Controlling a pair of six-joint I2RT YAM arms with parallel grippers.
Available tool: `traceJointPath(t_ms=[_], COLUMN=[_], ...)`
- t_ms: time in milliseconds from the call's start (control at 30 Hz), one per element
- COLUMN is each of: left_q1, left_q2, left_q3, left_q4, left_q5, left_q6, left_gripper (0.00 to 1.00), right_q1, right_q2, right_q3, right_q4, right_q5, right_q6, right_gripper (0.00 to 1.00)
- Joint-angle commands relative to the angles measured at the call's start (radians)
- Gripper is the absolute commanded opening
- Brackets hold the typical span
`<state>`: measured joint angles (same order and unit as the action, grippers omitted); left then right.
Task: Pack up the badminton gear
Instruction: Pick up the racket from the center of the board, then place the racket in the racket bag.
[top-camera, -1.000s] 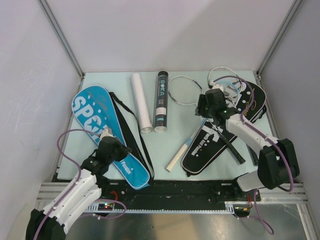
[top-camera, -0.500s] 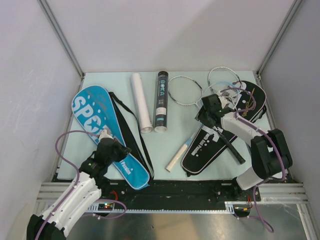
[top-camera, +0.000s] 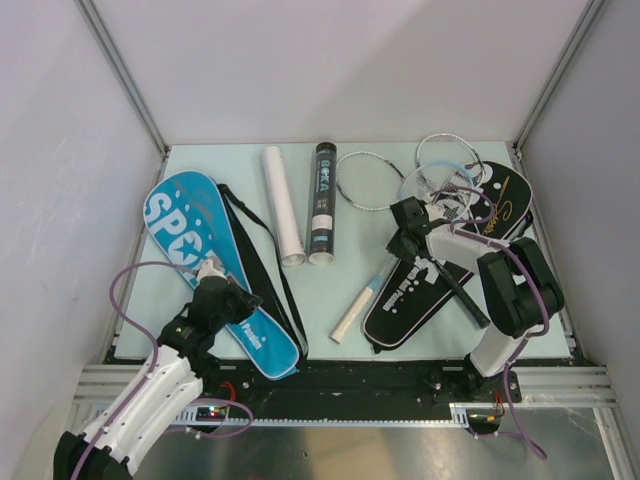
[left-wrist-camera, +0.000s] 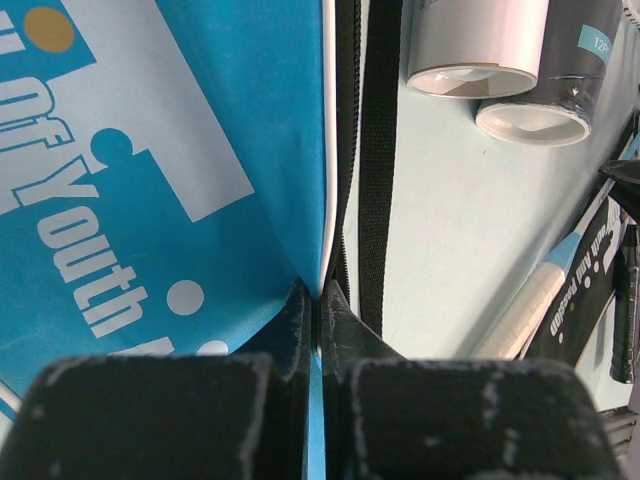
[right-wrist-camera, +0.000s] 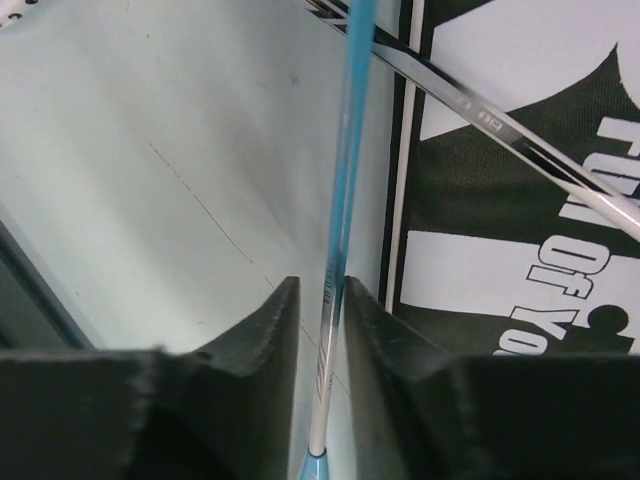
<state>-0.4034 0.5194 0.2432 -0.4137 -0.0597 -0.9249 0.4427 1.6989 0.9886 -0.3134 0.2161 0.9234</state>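
My left gripper (top-camera: 238, 300) (left-wrist-camera: 320, 295) is shut on the right edge of the blue "SPORT" cover (top-camera: 185, 240) (left-wrist-camera: 150, 150), near its narrow end. My right gripper (top-camera: 405, 240) (right-wrist-camera: 320, 285) straddles the thin shaft of the light blue racket (top-camera: 375, 285) (right-wrist-camera: 350, 120) with its jaws narrowly apart; a small gap shows beside the shaft. That racket's white handle (top-camera: 350, 318) lies on the table. The black cover (top-camera: 440, 275) (right-wrist-camera: 500, 200) lies just right of the shaft. A silver shaft (right-wrist-camera: 500, 115) crosses the cover. No shuttlecocks are in view.
A white tube (top-camera: 281, 205) (left-wrist-camera: 475, 40) and a black tube (top-camera: 322, 200) (left-wrist-camera: 570, 60) lie side by side at centre back. Racket heads (top-camera: 368, 182) (top-camera: 450, 155) lie at the back right. A black-handled racket (top-camera: 465, 295) crosses the black cover. A black strap (top-camera: 262, 265) runs beside the blue cover.
My right gripper has moved down and left from the racket heads along the light blue racket's shaft, uncovering a head. The left gripper has stayed on the blue cover's edge.
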Motion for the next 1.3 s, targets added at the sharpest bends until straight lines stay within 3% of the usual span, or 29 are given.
traceJointPath(t_ms=[0,167,400,600,1033,1267], left_q1=[-0.001,-0.001,-0.001,0.0,-0.001,0.0], left_q2=[-0.014,-0.028,-0.046,-0.072,-0.131,-0.175], left_q3=[-0.003,0.0,-0.003,-0.011,-0.01,-0.02], left_q4=[0.004,-0.002,-0.008,-0.013,-0.019,-0.022], left_q5=[-0.002,-0.004,0.0,0.01,-0.008,-0.028], left_q6=[-0.004,-0.004,-0.004,-0.005,-0.003,-0.017], left_gripper=[0.0,0.0,0.0,0.0,0.0,0.0], right_q1=[0.023,0.065,0.146,0.234,0.581,0.655], right_q2=[-0.005,-0.074,-0.222,-0.275,-0.053,0.054], right_q3=[-0.001,-0.002,0.004,0.035,0.237,0.297], right_q4=[0.057,0.045,0.001,0.019,0.049,-0.008], right_q5=[0.049,0.122,0.247,0.245,0.052,0.038], right_q6=[-0.012,-0.084,-0.168,-0.238,-0.331,-0.343], right_gripper=[0.21,0.02,0.0,0.0,0.0,0.0])
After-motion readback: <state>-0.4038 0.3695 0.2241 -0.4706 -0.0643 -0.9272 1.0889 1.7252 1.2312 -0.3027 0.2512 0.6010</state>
